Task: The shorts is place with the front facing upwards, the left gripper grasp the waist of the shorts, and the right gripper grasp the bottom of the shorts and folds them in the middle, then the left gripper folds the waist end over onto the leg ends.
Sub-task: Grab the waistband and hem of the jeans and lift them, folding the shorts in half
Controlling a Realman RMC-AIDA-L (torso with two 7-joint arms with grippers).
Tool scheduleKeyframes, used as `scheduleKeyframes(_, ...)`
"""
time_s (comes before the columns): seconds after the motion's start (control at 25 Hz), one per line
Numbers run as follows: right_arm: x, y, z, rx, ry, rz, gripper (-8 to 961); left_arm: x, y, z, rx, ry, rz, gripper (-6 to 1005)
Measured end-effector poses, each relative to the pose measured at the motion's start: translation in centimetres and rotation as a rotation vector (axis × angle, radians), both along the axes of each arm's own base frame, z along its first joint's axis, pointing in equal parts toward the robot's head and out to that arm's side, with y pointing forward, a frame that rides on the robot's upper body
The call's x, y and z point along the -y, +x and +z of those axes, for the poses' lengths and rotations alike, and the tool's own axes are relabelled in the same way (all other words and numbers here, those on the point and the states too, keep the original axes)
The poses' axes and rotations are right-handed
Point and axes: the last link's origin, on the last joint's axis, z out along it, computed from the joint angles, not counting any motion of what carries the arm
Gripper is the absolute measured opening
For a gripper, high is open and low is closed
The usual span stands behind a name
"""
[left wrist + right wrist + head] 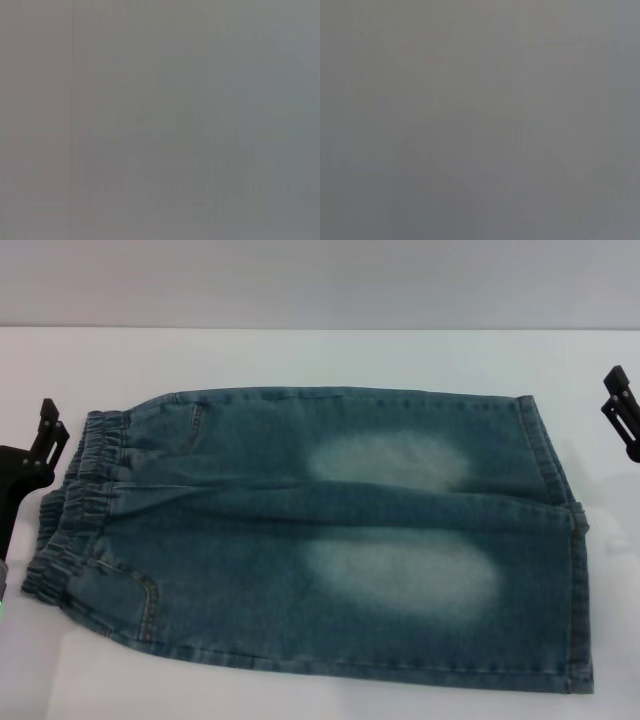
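The blue-green denim shorts point(300, 540) lie flat on the white table point(300, 355), front up, with two pale faded patches. The puckered elastic waist point(75, 500) is at the left end. The leg ends point(560, 530) with their straight stitched hems are at the right end. My left gripper point(52, 420) hovers at the left edge of the head view, just beyond the far end of the waist, fingers apart and holding nothing. My right gripper point(612, 392) sits at the right edge, off the far corner of the leg ends, also open and empty. Both wrist views show only blank grey.
Bare white tabletop surrounds the shorts, with a wide strip behind them up to the table's far edge point(320, 328) and a pale wall beyond. A narrow strip of table lies in front of the near hem.
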Motion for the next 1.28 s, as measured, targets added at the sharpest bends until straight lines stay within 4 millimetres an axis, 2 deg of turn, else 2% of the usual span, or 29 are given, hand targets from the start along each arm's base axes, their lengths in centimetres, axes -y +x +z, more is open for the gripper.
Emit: scheduleKeyframes(1.28, -0.17, -0.18, -0.22, 0.001, -0.011, 0.004, 800, -0.28, 0.18, -0.22, 0.017, -0.01, -0.001, 843)
